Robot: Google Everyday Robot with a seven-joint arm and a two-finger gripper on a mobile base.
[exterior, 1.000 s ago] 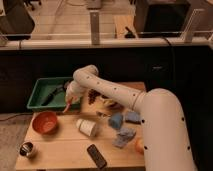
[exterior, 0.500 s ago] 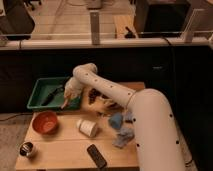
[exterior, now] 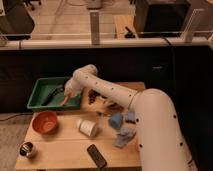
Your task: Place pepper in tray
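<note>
The green tray (exterior: 40, 86) stands at the table's back left. My gripper (exterior: 64, 97) hangs over the tray's right part, near its front right corner. It is opening around the small orange-red pepper (exterior: 65, 101), whose tip pokes out below the fingers just above the tray floor. A dark slim item (exterior: 52, 94) lies in the tray to the left of the gripper. My white arm (exterior: 107, 92) reaches in from the right across the table.
A round orange bowl (exterior: 44, 121) sits in front of the tray. A white cup (exterior: 88, 128) lies on its side mid-table. A black remote (exterior: 96, 156) and a metal can (exterior: 27, 149) are near the front edge. Blue cloth (exterior: 122, 131) and brown items (exterior: 100, 99) lie at the right.
My arm has moved only slightly, with the pepper still over the tray's front right part.
</note>
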